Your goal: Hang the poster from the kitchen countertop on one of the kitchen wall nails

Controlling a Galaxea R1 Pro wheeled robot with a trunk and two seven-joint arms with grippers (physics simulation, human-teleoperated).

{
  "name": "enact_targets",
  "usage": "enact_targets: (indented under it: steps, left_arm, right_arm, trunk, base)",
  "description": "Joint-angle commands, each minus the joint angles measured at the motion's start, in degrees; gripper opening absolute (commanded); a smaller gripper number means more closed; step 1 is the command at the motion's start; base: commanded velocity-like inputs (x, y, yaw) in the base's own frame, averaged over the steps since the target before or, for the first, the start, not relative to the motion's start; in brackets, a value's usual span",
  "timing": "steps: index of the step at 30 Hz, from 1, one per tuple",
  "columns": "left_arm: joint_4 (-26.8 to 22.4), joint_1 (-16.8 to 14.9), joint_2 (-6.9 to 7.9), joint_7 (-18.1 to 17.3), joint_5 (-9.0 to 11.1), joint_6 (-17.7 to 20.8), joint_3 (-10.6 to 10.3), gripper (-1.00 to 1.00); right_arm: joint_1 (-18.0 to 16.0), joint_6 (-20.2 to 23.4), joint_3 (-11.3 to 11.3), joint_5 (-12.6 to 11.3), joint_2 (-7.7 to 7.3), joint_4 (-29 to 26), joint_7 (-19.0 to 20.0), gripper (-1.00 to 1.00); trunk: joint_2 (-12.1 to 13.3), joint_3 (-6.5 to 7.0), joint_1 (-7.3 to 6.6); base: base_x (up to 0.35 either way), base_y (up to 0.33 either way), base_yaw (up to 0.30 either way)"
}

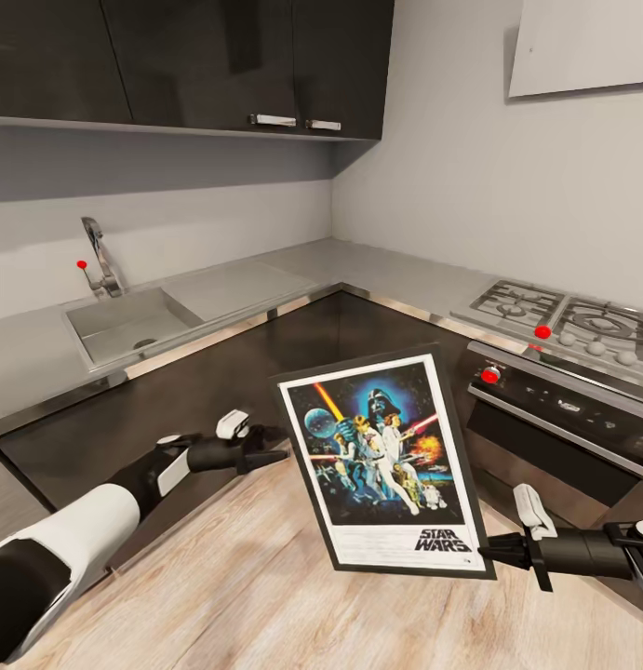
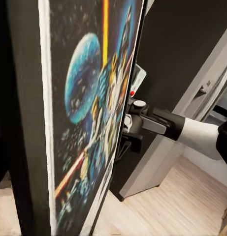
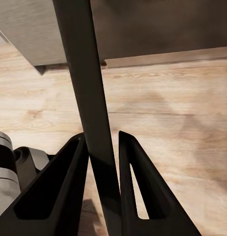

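Observation:
The poster [image 1: 381, 456] hangs upright and slightly tilted above the wooden floor, in front of the dark base cabinets. Its black frame, white border and "STAR WARS" lettering face me. My right gripper [image 1: 489, 553] is shut on its lower right edge. In the right wrist view the two dark fingers [image 3: 64, 182] clamp the thin frame edge [image 3: 91, 98]. My left gripper [image 1: 273, 448] points at the poster's left edge, close to it; its finger state is unclear. The left wrist view looks along the poster's face [image 2: 88, 123], with my right arm [image 2: 192, 130] behind. The grey countertop [image 1: 377, 270] runs along both walls.
A sink [image 1: 126, 326] with a tap [image 1: 98, 251] sits in the counter at left, a small red-tipped lever [image 1: 81, 264] on the tap itself. A gas hob [image 1: 563, 316] over an oven [image 1: 563, 414] stands at right. Dark wall cabinets [image 1: 200, 60] hang above.

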Motion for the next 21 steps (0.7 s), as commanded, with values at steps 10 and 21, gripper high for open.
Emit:
enact_targets:
  steps: [10, 21]
  left_arm:
    - [12.0, -0.1, 3.37, -0.2, 0.8, -6.4, -0.4, 1.0]
    - [20.5, 9.5, 4.93, 0.3, 2.8, -12.4, -0.4, 1.0]
  right_arm:
    - [-0.1, 1.0, -0.2, 0.0, -0.03, -0.3, 0.4, -1.0]
    - [-0.1, 1.3, -0.7, 0.0, -0.11, -0.1, 0.2, -1.0]
  trunk:
    - [0.0, -0.05, 0.0]
    - [0.0, -0.05, 0.0]
  base:
    - [0.0, 0.0, 0.0]
    - [0.0, 0.0, 0.0]
